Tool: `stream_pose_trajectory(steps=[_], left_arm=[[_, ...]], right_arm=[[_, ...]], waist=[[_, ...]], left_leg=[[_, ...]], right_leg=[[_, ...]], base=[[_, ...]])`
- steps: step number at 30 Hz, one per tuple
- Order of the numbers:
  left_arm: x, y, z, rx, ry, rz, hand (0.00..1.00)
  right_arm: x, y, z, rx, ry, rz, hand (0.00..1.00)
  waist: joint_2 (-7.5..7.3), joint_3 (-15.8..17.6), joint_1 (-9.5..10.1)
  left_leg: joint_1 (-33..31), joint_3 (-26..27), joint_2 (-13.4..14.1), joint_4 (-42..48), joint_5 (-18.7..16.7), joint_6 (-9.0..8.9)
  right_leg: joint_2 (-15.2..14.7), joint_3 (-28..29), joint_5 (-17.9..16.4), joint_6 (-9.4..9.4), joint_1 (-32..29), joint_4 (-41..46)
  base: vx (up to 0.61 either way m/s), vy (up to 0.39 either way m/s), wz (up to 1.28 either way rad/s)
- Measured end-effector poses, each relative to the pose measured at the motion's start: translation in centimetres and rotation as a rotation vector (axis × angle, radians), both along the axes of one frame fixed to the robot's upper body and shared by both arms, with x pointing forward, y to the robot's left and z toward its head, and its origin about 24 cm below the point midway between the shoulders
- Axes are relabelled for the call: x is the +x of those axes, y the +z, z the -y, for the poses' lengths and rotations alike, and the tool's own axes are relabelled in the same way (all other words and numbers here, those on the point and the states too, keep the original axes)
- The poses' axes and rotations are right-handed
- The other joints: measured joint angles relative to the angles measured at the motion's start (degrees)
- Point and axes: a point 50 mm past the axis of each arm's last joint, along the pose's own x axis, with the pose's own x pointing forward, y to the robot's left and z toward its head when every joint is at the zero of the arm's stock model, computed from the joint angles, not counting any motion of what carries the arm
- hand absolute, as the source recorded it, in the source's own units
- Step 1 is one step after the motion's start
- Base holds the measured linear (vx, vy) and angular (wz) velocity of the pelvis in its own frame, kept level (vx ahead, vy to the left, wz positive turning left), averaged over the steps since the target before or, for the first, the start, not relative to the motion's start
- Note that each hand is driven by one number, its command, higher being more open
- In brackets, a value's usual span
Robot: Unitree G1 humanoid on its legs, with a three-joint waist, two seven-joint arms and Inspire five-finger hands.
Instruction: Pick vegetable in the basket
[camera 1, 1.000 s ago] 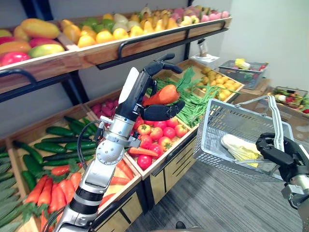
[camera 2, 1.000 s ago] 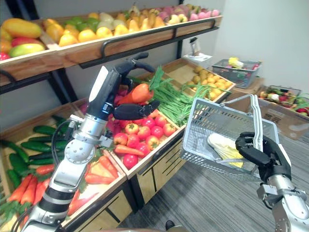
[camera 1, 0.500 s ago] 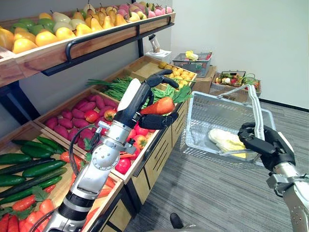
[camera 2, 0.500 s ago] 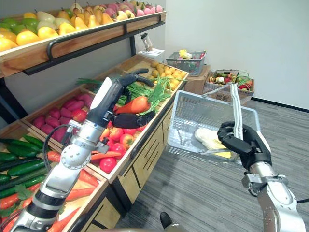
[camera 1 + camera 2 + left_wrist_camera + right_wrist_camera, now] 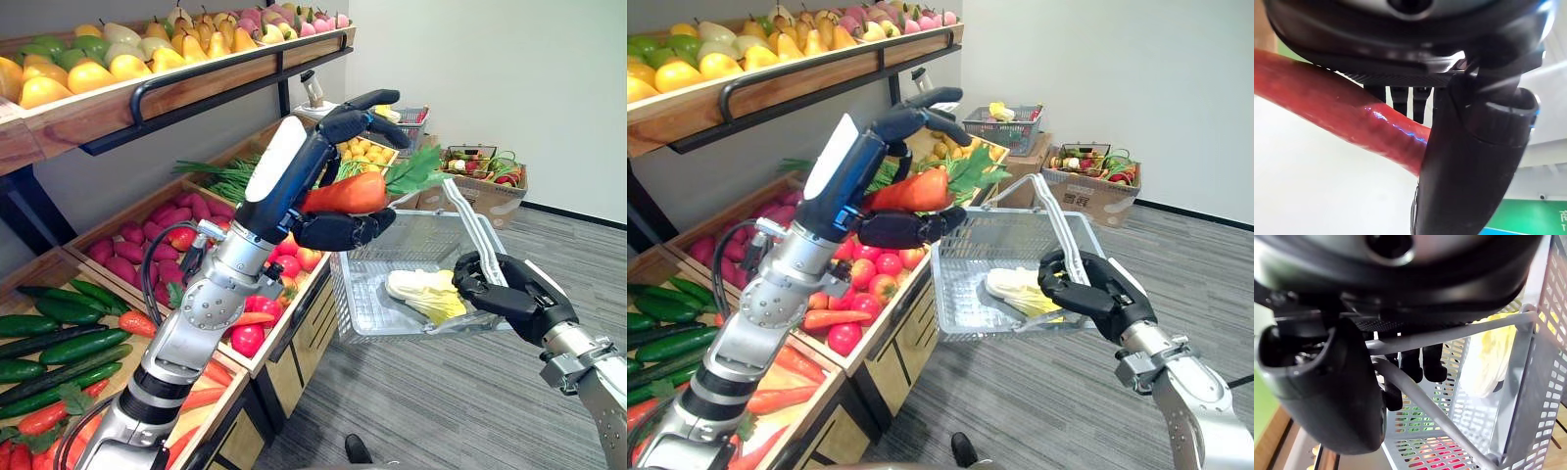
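The left hand (image 5: 312, 168) had raised the carrot (image 5: 349, 193), and the basket (image 5: 364, 262) had swung left beneath it. The left hand clasped the carrot above the basket's left rim. The right hand (image 5: 506, 292) clenched the handle (image 5: 467, 219). A pale leafy vegetable (image 5: 417, 290) lay inside.

Glossy orange carrot with green leafy top (image 5: 343, 193), roughly level, pinched in left hand (image 5: 312, 176), raised beside rim of grey mesh basket (image 5: 358, 289). Basket hung by handles from right hand (image 5: 505, 294), pale yellow leafy vegetable (image 5: 421, 292) inside.
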Motion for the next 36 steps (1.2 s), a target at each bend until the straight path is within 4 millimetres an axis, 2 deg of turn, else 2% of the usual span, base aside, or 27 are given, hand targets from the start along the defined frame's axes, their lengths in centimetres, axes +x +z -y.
stream_pose_trajectory(steps=[6, 12, 18, 26, 36], left_arm=[[-1.0, -0.3, 1.2, 0.107, -0.083, 0.000, 0.00], [-0.9, -0.6, 0.5, 0.195, -0.063, -0.011, 0.00], [-1.2, -2.0, -0.5, 0.236, -0.047, -0.069, 0.00], [-1.5, -2.1, -2.4, 0.243, 0.014, -0.074, 0.00], [-2.2, -5.0, -3.2, 0.329, 0.000, -0.226, 0.00]], right_arm=[[0.3, 1.2, -0.8, -0.130, 0.093, -0.004, 0.00], [0.9, 2.6, -1.5, -0.225, 0.146, 0.034, 0.00], [2.1, 4.3, -2.6, -0.286, 0.199, 0.101, 0.00], [2.3, 4.4, -2.7, -0.297, 0.188, 0.106, 0.00], [2.4, 4.4, -2.6, -0.295, 0.181, 0.106, 0.00]], waist=[[-0.02, -0.6, 1.00], [-0.62, -1.0, 2.58], [-1.37, -1.4, 2.98], [-1.81, -1.5, 4.70], [-2.54, -1.1, 5.61]], left_leg=[[-0.7, -1.3, 0.0, 0.3, 0.0, 0.00], [-1.0, -2.7, 0.4, 0.8, 0.0, -0.01], [-1.1, -3.4, 0.7, 0.9, 0.0, -0.02], [-1.6, -4.5, 0.8, 1.1, 0.0, -0.01], [-2.0, -5.1, 0.9, 1.3, 0.0, -0.01]], right_leg=[[-0.6, -1.1, 0.0, 0.01, 0.3, -0.3], [-1.0, -2.4, -0.2, 0.21, 1.2, -1.0], [-1.1, -3.3, 0.2, -0.14, 1.7, -1.7], [-1.3, -4.4, 0.2, -0.06, 1.8, -1.7], [-1.5, -5.0, -0.1, -0.46, 1.8, -1.7]], base=[[0.00, 0.022, 0.10], [0.01, 0.017, 0.11], [0.03, 0.019, 0.07], [0.02, 0.019, 0.07], [0.00, 0.010, 0.02]])
